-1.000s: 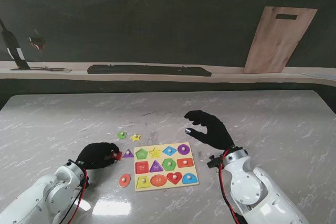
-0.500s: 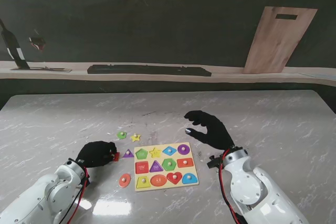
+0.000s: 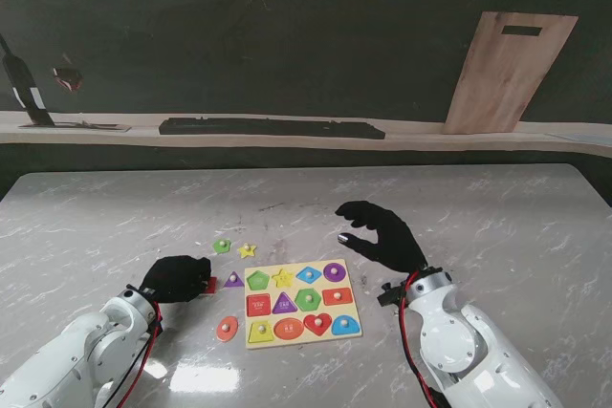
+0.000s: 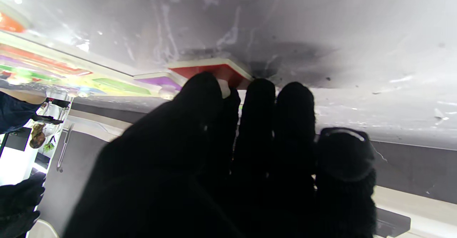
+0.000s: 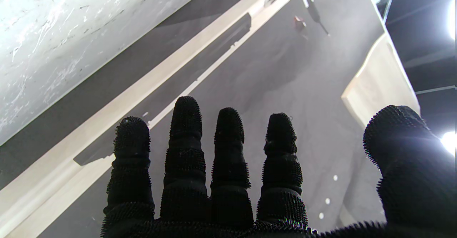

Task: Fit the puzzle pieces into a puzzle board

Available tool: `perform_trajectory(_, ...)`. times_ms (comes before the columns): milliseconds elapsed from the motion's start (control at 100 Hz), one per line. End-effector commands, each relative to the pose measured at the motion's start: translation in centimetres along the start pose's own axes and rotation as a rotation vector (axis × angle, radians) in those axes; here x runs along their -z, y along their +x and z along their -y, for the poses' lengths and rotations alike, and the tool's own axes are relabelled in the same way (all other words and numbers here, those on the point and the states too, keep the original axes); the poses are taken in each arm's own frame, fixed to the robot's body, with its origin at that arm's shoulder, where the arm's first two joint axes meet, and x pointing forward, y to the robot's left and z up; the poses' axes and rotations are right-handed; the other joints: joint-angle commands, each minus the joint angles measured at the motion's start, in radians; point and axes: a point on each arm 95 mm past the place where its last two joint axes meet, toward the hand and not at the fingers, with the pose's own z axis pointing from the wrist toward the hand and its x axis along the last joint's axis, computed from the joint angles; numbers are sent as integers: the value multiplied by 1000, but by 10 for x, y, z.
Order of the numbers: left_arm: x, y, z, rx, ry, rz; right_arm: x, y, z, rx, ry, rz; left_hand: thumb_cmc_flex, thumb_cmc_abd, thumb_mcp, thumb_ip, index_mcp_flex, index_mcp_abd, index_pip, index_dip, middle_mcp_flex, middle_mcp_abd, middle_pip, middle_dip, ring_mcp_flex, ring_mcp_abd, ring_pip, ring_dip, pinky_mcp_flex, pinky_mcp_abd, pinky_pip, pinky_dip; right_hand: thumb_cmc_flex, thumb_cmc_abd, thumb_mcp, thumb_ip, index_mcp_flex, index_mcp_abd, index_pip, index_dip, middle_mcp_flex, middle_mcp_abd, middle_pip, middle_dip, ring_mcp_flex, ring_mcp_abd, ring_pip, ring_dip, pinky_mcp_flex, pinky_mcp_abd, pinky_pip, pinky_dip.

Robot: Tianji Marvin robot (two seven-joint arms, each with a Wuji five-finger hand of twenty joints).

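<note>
The left hand is seen low over the marble desk, its fingers curled and closed on a red puzzle piece; in the left wrist view the red piece lies flat against the desk at the fingertips, with the thumb and the fingers pressed on its knob and near edge; the piece sits at the hand's 3 o'clock in the stand's view, just beside a purple triangle piece; the puzzle board lies further toward 3 o'clock, close to the triangle, with most of its slots filled with coloured shapes; an orange oval piece rests at the board's 9 o'clock near its near-left corner; a green piece and a yellow star piece lie at the board's 11 o'clock; the right hand is held spread above the desk at the board's 2 o'clock, holding nothing, its fingers apart in the right wrist view.
</note>
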Motion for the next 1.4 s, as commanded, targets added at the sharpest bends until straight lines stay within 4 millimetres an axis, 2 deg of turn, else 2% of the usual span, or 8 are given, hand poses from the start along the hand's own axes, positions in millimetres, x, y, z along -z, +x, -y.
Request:
perform_trajectory(0, 9, -3, -16, 5, -43, 6, 1, 2, 3, -4, -1, -5, 14, -57, 60, -1, 11, 16, 89, 28, 40, 36, -2, -25, 40, -21, 37, -2, 23, -47, 70, -15, 2, 15, -22, 19, 27, -34, 14, 15, -5, -10, -7, 3, -3, -7, 13, 8, -13, 10, 10, 17)
perform_trajectory(410, 9, 14, 6, 42, 35, -45, 1, 2, 2, -1, 10, -12, -37, -83, 137, 23, 5, 9, 117, 46, 45, 33, 27, 3, 47, -32, 57, 4, 36, -68, 90, -25, 4, 15, -22, 20, 28, -38, 13, 15, -5, -8, -9, 4, -3, -7, 12, 8, -14, 10, 9, 17)
perform_trajectory(720, 10, 33, 25, 64, 37, -73, -2, 1, 3, -20, 22, -26, -63, -107, 181, 31, 16, 16, 129, 51, 59, 40, 53, 2, 70, -29, 83, -1, 68, -68, 118, -32, 4, 15, -23, 20, 29, -36, 13, 15, -5, -8, -10, 4, -5, -5, 11, 8, -14, 10, 9, 17)
perform_trajectory(920, 5, 46, 38, 63, 25, -77, -3, 2, 1, -30, 11, -44, -70, -100, 190, 33, 4, 15, 132, 58, 48, 37, 59, 4, 56, -29, 80, -6, 55, -66, 114, -38, 4, 16, -24, 19, 30, -36, 12, 15, -4, -9, -11, 4, -2, -6, 11, 8, -14, 10, 8, 17)
perform_trajectory(1140, -4, 61, 42, 85, -23, -73, -5, -2, -1, -46, 8, -42, -78, -94, 192, 35, -5, 23, 139, 67, 42, 40, 84, 20, 54, -30, 88, -7, 47, -64, 118, -36, 6, 15, -24, 20, 31, -36, 11, 15, -5, -9, -14, 3, -5, -5, 7, 6, -17, 11, 5, 16)
perform_trajectory(1390, -14, 78, 35, 123, -81, -66, -6, -5, -3, -41, -2, -37, -79, -90, 194, 40, -13, 33, 144, 76, 32, 45, 102, 31, 45, -22, 97, -8, 39, -61, 125, -31, 6, 17, -27, 20, 31, -37, 9, 15, -8, -9, -16, 3, -6, -5, 7, 7, -18, 11, 4, 16)
